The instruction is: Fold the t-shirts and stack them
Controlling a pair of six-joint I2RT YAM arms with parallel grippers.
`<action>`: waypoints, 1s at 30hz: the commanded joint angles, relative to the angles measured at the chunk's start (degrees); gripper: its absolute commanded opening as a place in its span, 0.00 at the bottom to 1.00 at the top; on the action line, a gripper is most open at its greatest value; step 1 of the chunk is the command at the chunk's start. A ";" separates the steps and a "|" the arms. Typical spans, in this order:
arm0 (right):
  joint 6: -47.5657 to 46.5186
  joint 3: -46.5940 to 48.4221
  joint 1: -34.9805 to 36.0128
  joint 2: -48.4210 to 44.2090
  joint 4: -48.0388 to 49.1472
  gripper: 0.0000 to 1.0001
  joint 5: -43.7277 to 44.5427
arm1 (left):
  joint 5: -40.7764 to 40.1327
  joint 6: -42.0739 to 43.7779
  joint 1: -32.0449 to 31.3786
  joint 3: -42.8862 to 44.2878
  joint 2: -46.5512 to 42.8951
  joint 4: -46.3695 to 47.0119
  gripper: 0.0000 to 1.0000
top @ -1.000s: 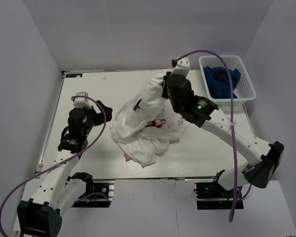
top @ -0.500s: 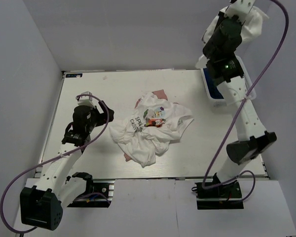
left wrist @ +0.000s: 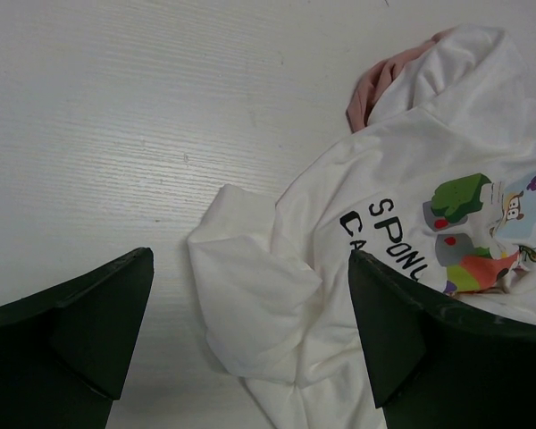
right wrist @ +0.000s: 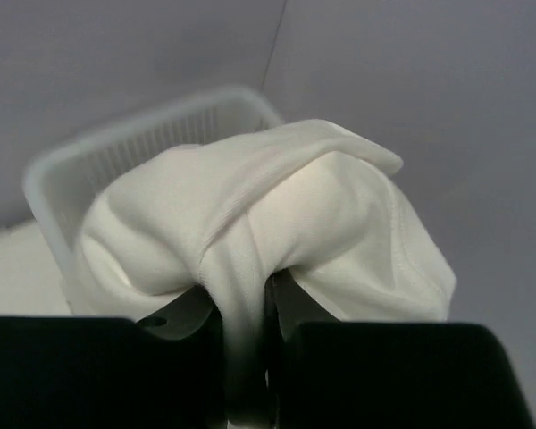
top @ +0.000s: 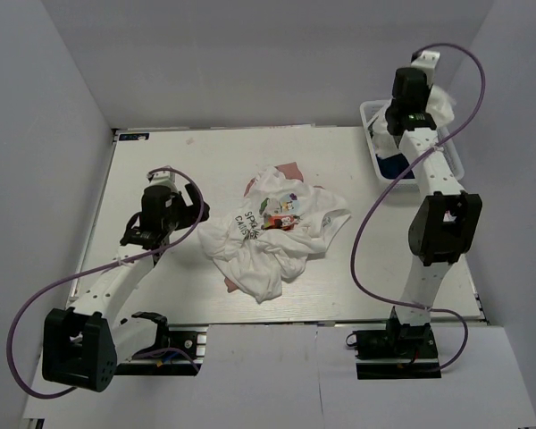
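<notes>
Top external view, item one: white t-shirt (top: 272, 232), crumpled in a heap at the centre of the table (top: 161, 161), unfolded, chest print facing up.

Item two: pink t-shirt (top: 291, 168), mostly buried under the white one. We see only a corner at the heap's 12 o'clock edge and a sliver at 7 o'clock.

Item three: white cloth (right wrist: 268, 206), bunched and raised off the table at 2 o'clock, above the basket (top: 453, 161). We cannot tell what garment it is.

Grippers:
- The right gripper (right wrist: 244, 308) is clenched on a pinch of that white cloth.
- The left gripper (left wrist: 250, 257) has its jaws spread wide and holds nothing. It sits at the heap's 9 o'clock, over a folded white edge.

Also present: blue cloth (top: 393, 165) lying in the basket.

Risks, as we judge them:
- The raised cloth hangs from a narrow pinch, so a slip would drop it into the basket or across the rim.
- The two tees are tangled, so pulling the white one may drag the pink one along.
- The left jaws may close on several bunched layers instead of one edge.

Writing: on the white tee in the left wrist view we read "SPON" above "CA" in black capitals — the remaining letters are hidden by the right-hand finger and the folds. We see no brand label.
</notes>
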 commanded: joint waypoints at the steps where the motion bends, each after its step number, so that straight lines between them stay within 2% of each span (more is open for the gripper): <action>1: 12.79 -3.91 -3.01 0.53 -6.55 0.13 -7.83 | -0.04 0.49 -0.16 2.32 -0.62 0.03 1.00; 2: 15.15 -4.00 -3.36 1.23 -7.80 0.26 -8.27 | -0.04 0.49 -0.16 2.32 -0.62 0.03 1.00; 3: 16.22 -3.74 -3.71 1.67 -9.12 0.44 -8.88 | -0.04 0.49 -0.16 1.62 -1.23 0.03 1.00; 4: 16.06 -3.48 -3.98 1.59 -11.30 0.77 -9.41 | -0.04 0.49 -0.16 1.62 -1.24 0.03 1.00; 5: 16.06 -1.04 -3.89 1.59 -14.11 0.90 -10.72 | 0.74 0.49 -0.16 1.62 -1.24 0.03 1.00; 8: 15.44 2.75 -3.37 -0.07 -23.78 0.90 -10.73 | 2.15 0.49 -0.16 1.09 -1.77 0.65 1.00; 11: 13.78 -0.73 -0.65 -8.04 -25.38 0.90 -13.62 | 2.16 -0.64 -0.16 1.09 -1.77 0.65 1.00; 13: 12.46 -10.45 2.25 -13.42 -23.73 0.90 -19.75 | 2.69 -1.26 -0.16 1.09 -1.77 0.65 1.00; 14: 12.63 -13.20 6.09 -16.75 -21.63 0.90 -21.00 | 3.30 -1.26 -0.16 1.70 -1.77 0.04 1.00; 15: 12.54 -20.80 7.87 -18.26 -19.61 0.90 -24.32 | 4.26 -1.79 -0.16 1.70 -1.77 0.03 1.00; 16: 12.63 -23.22 9.80 -22.02 -17.59 0.90 -24.96 | 4.79 -1.79 -0.16 1.70 -1.77 -0.66 1.00; 17: 12.63 -25.42 15.74 -22.75 -16.44 0.90 -24.88 | 4.80 -1.79 -0.16 2.23 -2.38 -1.28 1.00; 18: 12.80 -31.02 18.23 -23.37 -14.94 0.90 -25.23 | 5.32 -1.79 -0.16 2.23 -2.99 -1.29 1.00; 19: 12.98 -32.46 20.34 -24.50 -13.54 0.90 -25.67 | 5.32 -1.79 -0.16 2.23 -3.00 -1.29 1.00; 20: 13.41 -34.13 26.98 -24.69 -12.65 0.90 -25.50 | 5.32 -1.79 -0.16 2.23 -3.95 -1.90 1.00; 24: 12.55 -41.79 40.55 -23.03 -6.77 0.90 -24.71 | 5.32 -1.79 -0.16 0.75 -8.08 -1.21 1.00; 27: 12.19 -44.78 45.48 -19.07 -4.48 0.90 -22.61 | 4.27 -1.79 -0.16 -1.01 -11.52 -0.15 1.00; 30: 13.07 -45.05 47.16 -14.51 -4.29 0.90 -21.10 | 2.34 -1.79 -0.16 -1.02 -12.83 -1.19 1.00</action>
